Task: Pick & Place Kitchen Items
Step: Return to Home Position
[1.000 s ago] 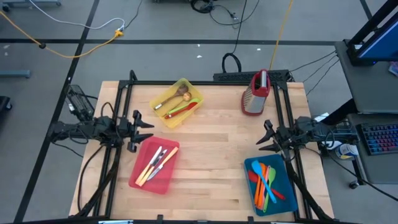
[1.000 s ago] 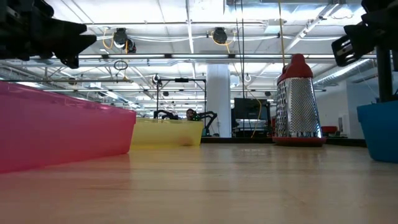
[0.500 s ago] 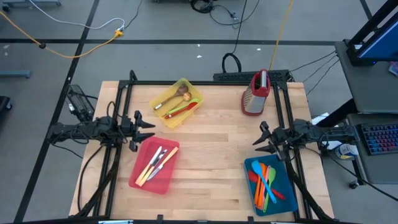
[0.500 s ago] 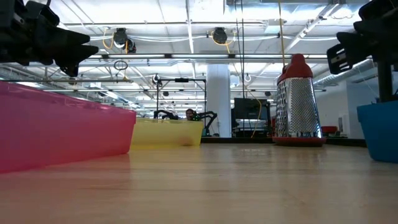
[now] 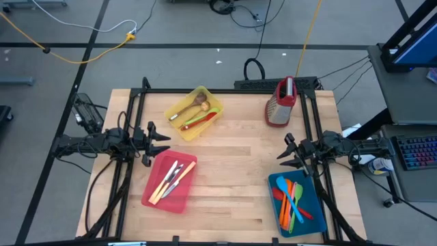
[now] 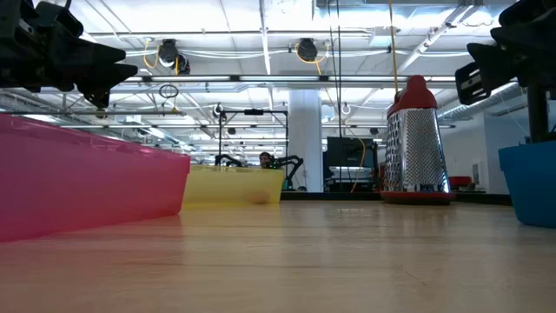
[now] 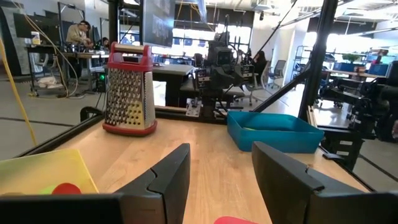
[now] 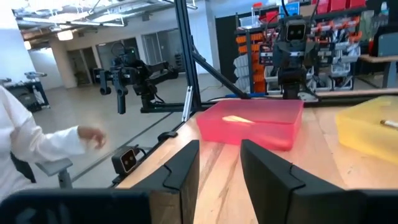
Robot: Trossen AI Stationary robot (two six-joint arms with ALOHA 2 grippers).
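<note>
While the high view is showing the left pincer (image 5: 164, 143) hovering by the pink-red tray (image 5: 179, 199) and the right pincer (image 5: 280, 151) by the blue tray (image 5: 273, 180), kitchen items (image 5: 292, 198) are lying in both trays and the far yellow tray (image 5: 202, 91) | low view: grater (image 6: 415, 143) is standing far right on the counter (image 6: 304, 252) | left wrist view: left pincer is gaping, spread, pinching nothing | right wrist view: right pincer is likewise gaping, spread, pinching nothing

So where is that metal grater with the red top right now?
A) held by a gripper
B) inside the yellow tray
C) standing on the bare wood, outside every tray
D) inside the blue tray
C: the grater stands upright on the table near its far edge, apart from the yellow tray and blue tray; the left gripper and right gripper hover open and empty at the table's sides.
</note>
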